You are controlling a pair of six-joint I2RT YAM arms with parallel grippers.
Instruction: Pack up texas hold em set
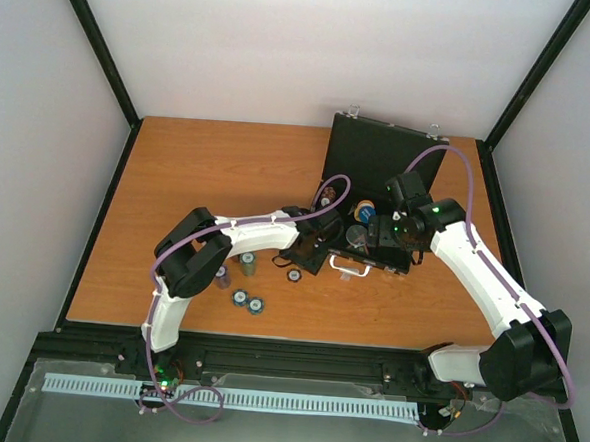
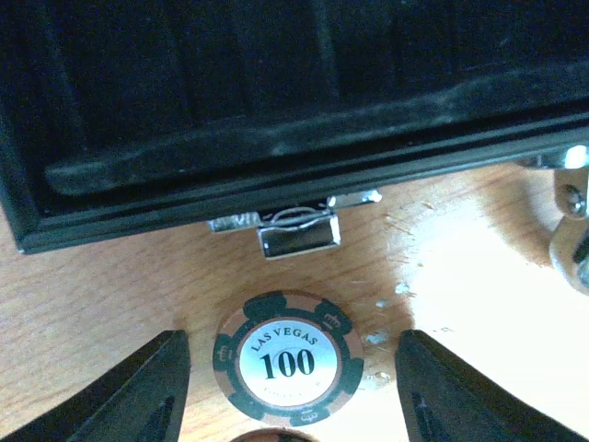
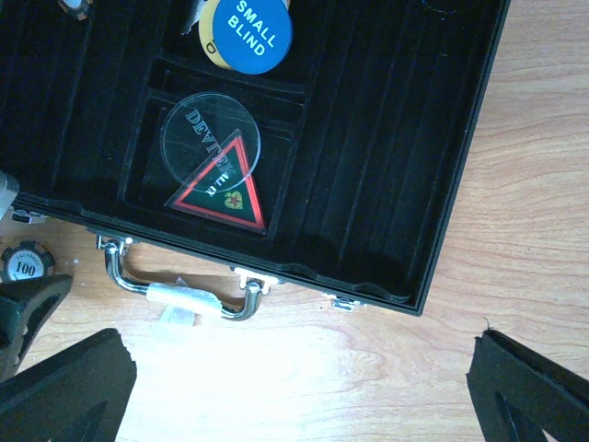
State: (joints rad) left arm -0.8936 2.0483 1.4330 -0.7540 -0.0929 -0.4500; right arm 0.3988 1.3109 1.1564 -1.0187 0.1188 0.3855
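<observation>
Nearest you, two loose chips (image 1: 248, 301) lie flat on the table (image 1: 178, 174), and just beyond them two short stacks stand apart; none of these is packed. Further in, your left gripper (image 2: 291, 345) is down at the table with one chip (image 2: 288, 361) marked 100 lying flat between its fingers (image 2: 147, 387). They stand partly open with a gap showing on each side, so nothing is gripped yet. That chip sits just outside the front wall of the case (image 3: 368, 184), near a latch (image 2: 294, 235). Your right gripper (image 3: 299, 359) hangs over the front right part of the open case, spread wide and holding nothing. Inside the tray, the blue disc (image 3: 247, 32), a clear disc (image 3: 207, 138) and the triangular token (image 3: 225, 189) are already stowed, the token overlapping the clear disc. The chip grooves on the right side look bare; what the far left grooves hold you cannot tell. At the back, the lid (image 1: 379, 151) stands upright and unlatched. Judgement: the small pieces are in, while most of the chips, the closing and the latching remain.
</observation>
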